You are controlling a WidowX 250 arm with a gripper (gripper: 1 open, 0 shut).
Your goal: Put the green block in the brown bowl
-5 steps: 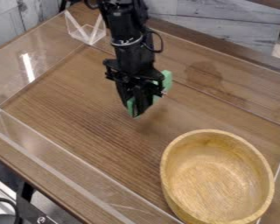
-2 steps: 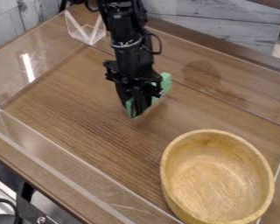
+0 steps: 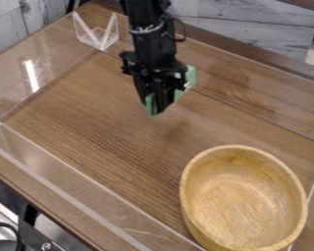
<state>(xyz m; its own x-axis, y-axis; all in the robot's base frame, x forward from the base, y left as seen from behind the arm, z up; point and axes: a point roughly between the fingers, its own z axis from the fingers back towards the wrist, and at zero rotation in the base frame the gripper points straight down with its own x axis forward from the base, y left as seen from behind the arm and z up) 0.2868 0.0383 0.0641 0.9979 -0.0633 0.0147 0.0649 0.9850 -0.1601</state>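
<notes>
A: Black claw (image 3: 157,98) hanging straight down over the wood-grain bench (image 3: 81,127), upper middle of the view.

B: Pinched tight on the long, flat, bright-green rectangular block (image 3: 169,86). Green showing on both sides of the dark fingers, at the right side by the knuckle and down low near the tips.

A: Block tilted, upper end up to the right, lower end down toward the fingertips. Clear of the bench surface, a faint shadow underneath.

B: Black arm (image 3: 146,25) rising from the claw to the top edge, cables along it.

A: Wide, shallow round bowl of light tan wood (image 3: 243,199), thick rim, sitting in the lower right corner. Nothing inside but grain.

B: Well apart from the claw. Claw and block up and to the left of the bowl, bare wood between.

A: Clear plastic walls (image 3: 42,59) fencing the bench, glare along the left panel. Small clear angled piece (image 3: 94,34) standing at the back, left of the arm.

B: Pale marbled surface (image 3: 251,25) behind the far wall, top right.

A: So: block in the air, gripped, not over the bowl. Bowl untouched on the bench.
</notes>
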